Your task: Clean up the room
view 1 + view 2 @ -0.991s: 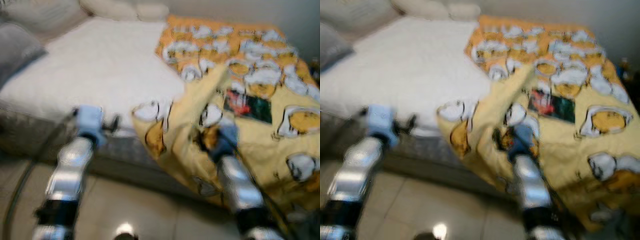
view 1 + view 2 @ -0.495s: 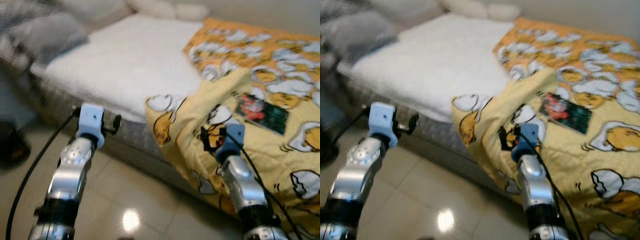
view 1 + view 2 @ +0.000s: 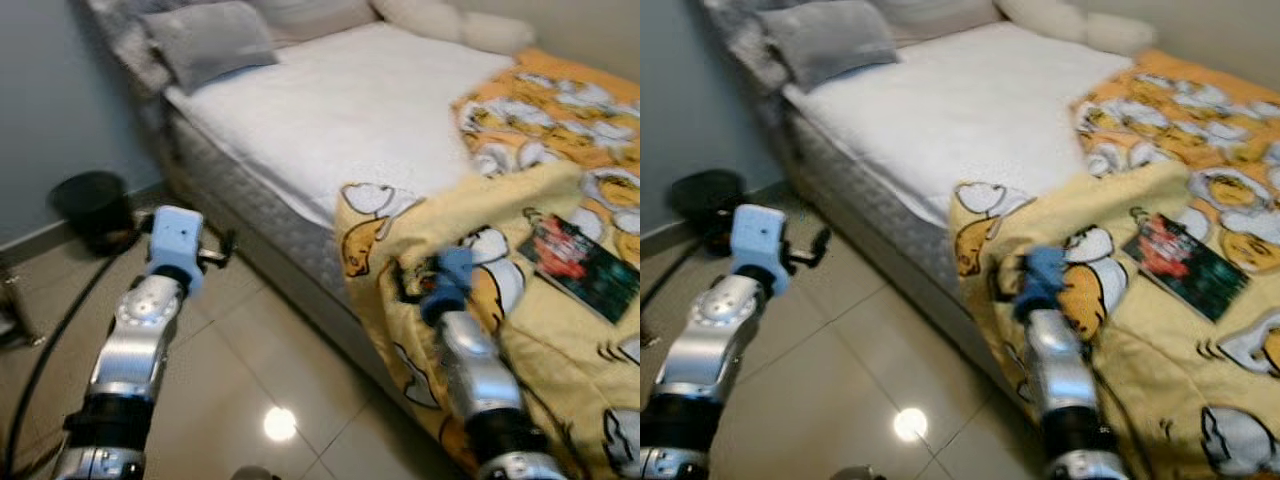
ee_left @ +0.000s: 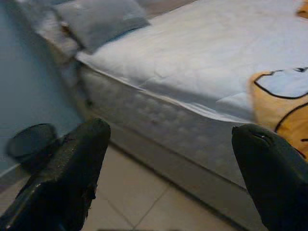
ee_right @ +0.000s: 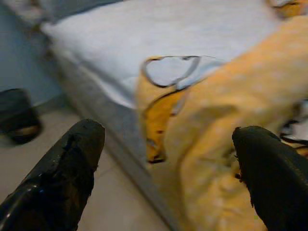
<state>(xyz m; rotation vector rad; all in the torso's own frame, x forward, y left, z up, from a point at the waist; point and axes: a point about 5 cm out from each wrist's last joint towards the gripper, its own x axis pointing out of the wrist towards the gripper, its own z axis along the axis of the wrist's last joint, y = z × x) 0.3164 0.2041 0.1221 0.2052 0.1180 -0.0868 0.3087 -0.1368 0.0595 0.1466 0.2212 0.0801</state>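
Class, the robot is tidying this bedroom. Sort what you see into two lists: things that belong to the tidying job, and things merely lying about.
Part of the job:
- yellow blanket, hanging off the bed's edge
- book, lying on the blanket
- right end effector, open by the blanket
- left end effector, open over the floor

Just lying about:
- grey pillow
- black bin

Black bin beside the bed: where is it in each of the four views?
Left eye view: black bin at the left edge, by the wall.
Right eye view: far left, on the floor.
Left wrist view: between the wall and the bed.
Right wrist view: on the floor beside the bed.
Shared landmark: the bed's quilted side.
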